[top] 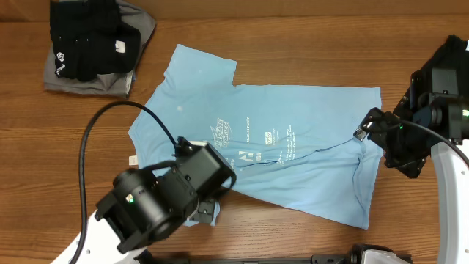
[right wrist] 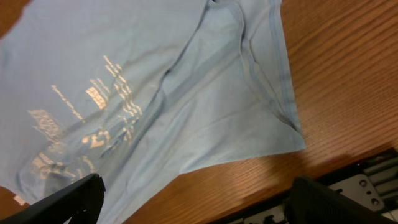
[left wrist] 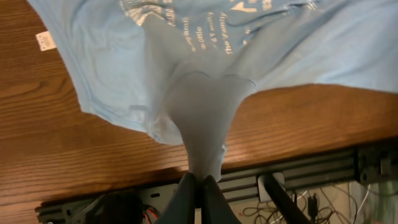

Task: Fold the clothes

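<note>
The light blue T-shirt (top: 293,139) lies spread on the table (top: 293,44). The left claw (left wrist: 200,180) is clamped on its near edge. The right claw (right wrist: 199,202) stands wide apart and empty beside the hem end. The fold seems only at its beginning; next, I think, the right claw must grip a hem corner.

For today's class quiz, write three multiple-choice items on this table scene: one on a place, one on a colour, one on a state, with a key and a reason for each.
1. In the overhead view, where is the pile of dark clothes?
A. top left
B. bottom right
C. centre

2. What colour is the spread T-shirt?
A. red
B. light blue
C. green

3. What state is the left end effector in?
A. open and empty
B. shut on the T-shirt
C. shut on a black garment

Key:
1 A, the pile lies in the top left corner, apart from the shirt.
2 B, its cloth is light blue with white lettering.
3 B, the left wrist view shows blue cloth pinched between closed fingers.
</note>
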You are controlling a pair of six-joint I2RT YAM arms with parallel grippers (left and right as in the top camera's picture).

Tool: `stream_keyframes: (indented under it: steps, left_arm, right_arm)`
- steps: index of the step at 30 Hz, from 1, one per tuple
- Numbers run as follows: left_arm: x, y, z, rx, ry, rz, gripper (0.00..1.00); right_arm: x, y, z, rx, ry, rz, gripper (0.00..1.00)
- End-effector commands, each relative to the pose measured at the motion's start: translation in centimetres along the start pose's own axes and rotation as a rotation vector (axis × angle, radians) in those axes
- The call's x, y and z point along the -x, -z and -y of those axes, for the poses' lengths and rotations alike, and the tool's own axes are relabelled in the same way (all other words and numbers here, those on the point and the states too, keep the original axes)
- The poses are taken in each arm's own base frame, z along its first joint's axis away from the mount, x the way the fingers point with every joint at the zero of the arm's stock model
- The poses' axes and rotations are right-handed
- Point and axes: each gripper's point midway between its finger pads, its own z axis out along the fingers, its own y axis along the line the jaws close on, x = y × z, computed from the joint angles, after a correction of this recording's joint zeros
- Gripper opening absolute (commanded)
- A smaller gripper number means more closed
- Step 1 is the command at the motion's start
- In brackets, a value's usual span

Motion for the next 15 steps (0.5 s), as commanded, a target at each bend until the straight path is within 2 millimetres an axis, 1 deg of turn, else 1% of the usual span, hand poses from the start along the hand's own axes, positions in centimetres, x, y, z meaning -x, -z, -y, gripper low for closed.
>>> stream_keyframes:
  steps: [1,6,9,12,15]
  left_arm:
    - [-0.5,1.1,0.8,-0.034,-0.025,0.037,0.04]
    - [-1.3,0.7,1.1,-0.029,-0.064,0.018,0.04]
    - [-2.1,0.0,1.0,-0.023,-0.07,-0.022,0.04]
    - [-3.1,-1.2,0.5,0.01,-0.057,-0.068,0.04]
    - [-3.9,-2.6,-0.4,0.068,0.008,-0.097,0.04]
  right_arm:
    - [-0.7,-1.5,0.9,-0.027,-0.004,-0.029,1.0]
    - [-1.3,-5.0,1.6,-0.046,-0.011,-0.07,1.0]
    - [-1.7,-7.3,1.9,-0.043,-0.019,-0.093,1.0]
    - [-2.4,-9.3,1.9,-0.022,-0.024,-0.124,1.0]
    - [-3.4,-10.4,2.0,-0.012,-0.03,-0.161,1.0]
